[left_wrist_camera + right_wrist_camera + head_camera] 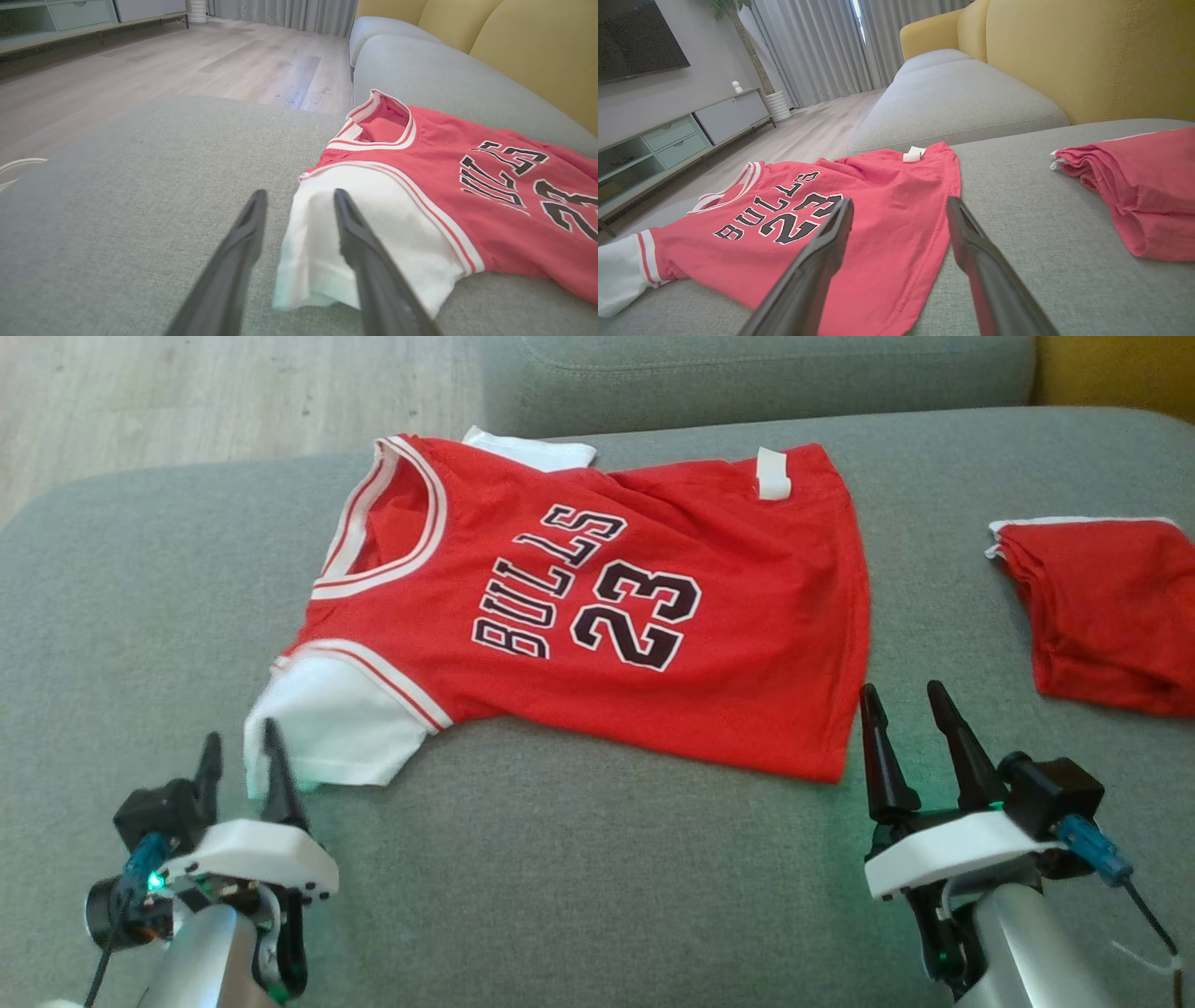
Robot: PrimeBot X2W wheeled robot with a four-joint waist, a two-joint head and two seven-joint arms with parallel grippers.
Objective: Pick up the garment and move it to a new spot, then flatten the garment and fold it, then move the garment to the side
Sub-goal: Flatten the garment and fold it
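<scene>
Head view: jersey [747, 644] flat, long axis left-right, collar [436, 513] leftward; left tool [242, 731], right tool [902, 688] spread.

Grey sofa [597, 859] (yellow backrest [1087, 56]); bunched red cloth [1111, 607]; wooden floor [140, 70]

Grey sofa seat [597, 859], yellow backrest [1087, 56], pale wood floor [163, 60], grey curtains [817, 46].
</scene>
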